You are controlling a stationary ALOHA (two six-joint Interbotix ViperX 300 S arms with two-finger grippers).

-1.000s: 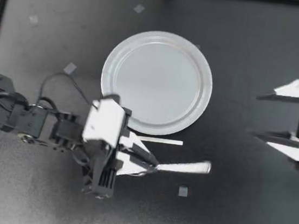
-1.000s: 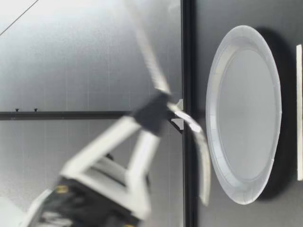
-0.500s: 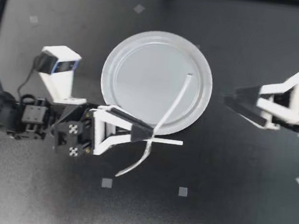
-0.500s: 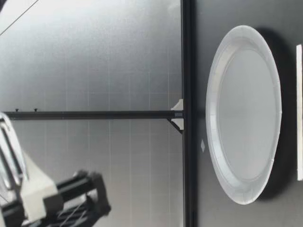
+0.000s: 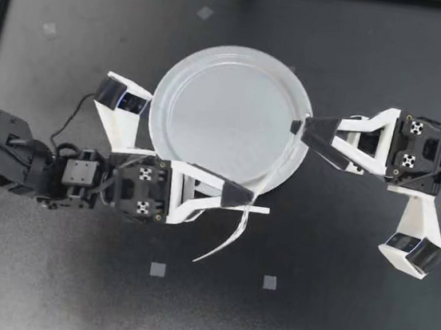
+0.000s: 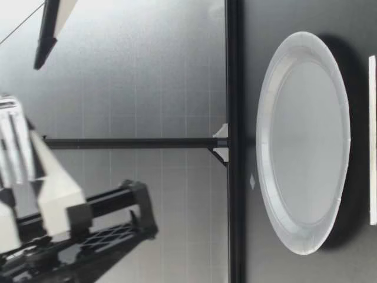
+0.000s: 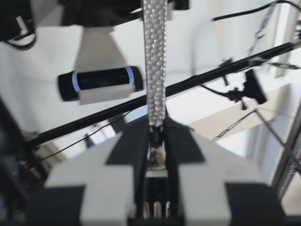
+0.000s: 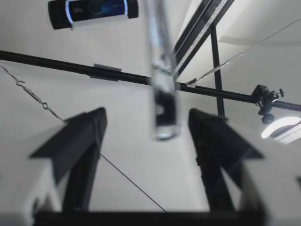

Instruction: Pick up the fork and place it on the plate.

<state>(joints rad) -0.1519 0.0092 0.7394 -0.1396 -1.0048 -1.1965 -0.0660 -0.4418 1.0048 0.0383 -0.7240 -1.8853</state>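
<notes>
One fork (image 5: 230, 239) in left end effector (image 5: 244, 202)

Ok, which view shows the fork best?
Top view: most of the fork shows, held in my left tool. Left wrist shows only its handle, right wrist a blurred end, low view nothing sure.

My left claw (image 5: 236, 201) and right claw (image 5: 310, 140) share one build: white wedge-shaped fingers (image 5: 194, 179) tipped with black pads (image 5: 233, 191), and behind them a black block (image 5: 143, 189) marked with white crosses. Beside each claw, a white bracket (image 5: 116, 132) carries a black camera (image 5: 124, 99) with a blue-lit band. Thin black cables (image 5: 68, 125) trail behind the left claw.
</notes>
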